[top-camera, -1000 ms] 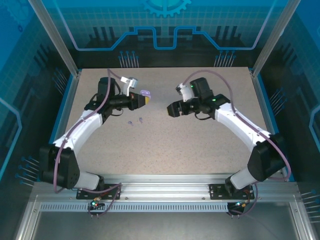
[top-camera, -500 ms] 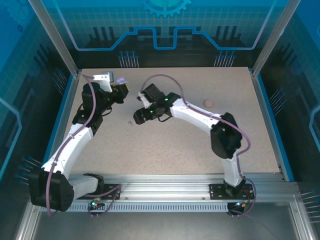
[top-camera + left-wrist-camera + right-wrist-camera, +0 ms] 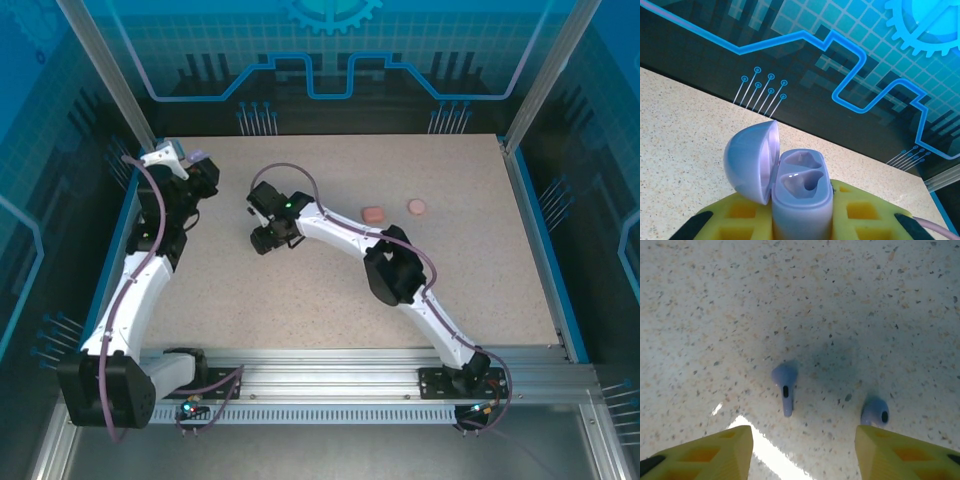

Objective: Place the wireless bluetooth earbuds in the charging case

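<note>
L gripper (image 3: 801, 227): pinched on the lavender charging case (image 3: 801, 200), yellow pads either side of its body, held up off the table (image 3: 700, 300) at the far-left corner.
Case state: lid (image 3: 751, 160) swung open to one side, both wells bare, so nothing is seated yet.
R gripper (image 3: 802, 442): fingers part open, nothing between them, pointing down over the tabletop.
Lavender earbuds: both lie flat on the table under my R gripper, apart from each other.
First bud (image 3: 784, 388): between my fingers, head away from me, stem toward me.
Second bud (image 3: 875, 411): just beside one fingertip; can't make out its stem.
Handling (my guess): v. light, hard glossy plastic, rounded, so prob. slippery. It'll squirt out if pinched off-centre.
Where to grip: across the head, pads square on both sides, stem left free to go into the well first.
Step (my read): lining up on the first bud.
Risk: closing could nudge the second bud, as it's so near the finger.
Others: coral case (image 3: 373, 215) and tan-pink case (image 3: 416, 206), well apart from the buds.
</note>
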